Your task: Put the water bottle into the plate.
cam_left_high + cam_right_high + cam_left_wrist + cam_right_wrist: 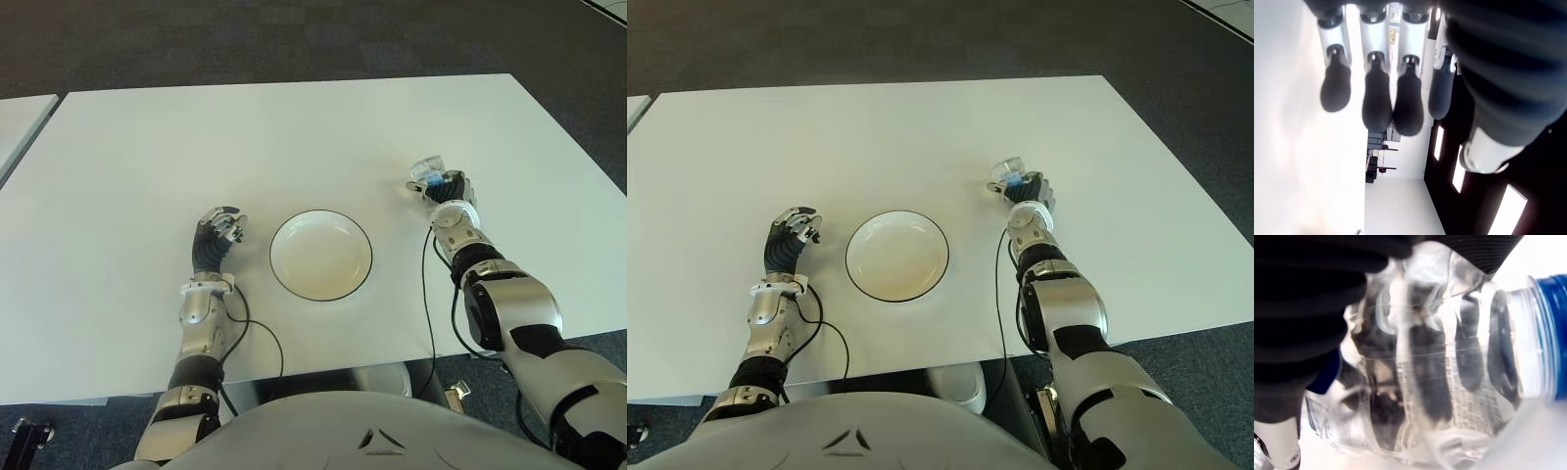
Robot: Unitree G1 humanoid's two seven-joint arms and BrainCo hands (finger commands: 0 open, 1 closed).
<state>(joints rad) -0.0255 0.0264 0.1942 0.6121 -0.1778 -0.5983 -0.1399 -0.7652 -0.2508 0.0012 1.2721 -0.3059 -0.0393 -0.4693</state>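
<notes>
Right wrist view gave me the clearest reading of the working hand: the right hand had its dark fingers curled around the water bottle, pressed against the clear ribbed plastic. The blue cap stood clear of the grip at one end. The bottle filled almost the whole view, so I recorded it as held inside the hand, not beside it.

In the eye views I saw the right hand to the right of the plate, well apart from its rim. One clear end of the bottle protruded from the far side of the hand, with a trace of blue showing against the fingers. I could not tell whether the bottle touched the table.

The plate was white with a dark rim and lay near the front edge of the table, between the two hands. It held nothing.

The left hand showed just to the left of the plate. In the left wrist view I saw its fingers loosely bent, side by side, gripping nothing.
</notes>
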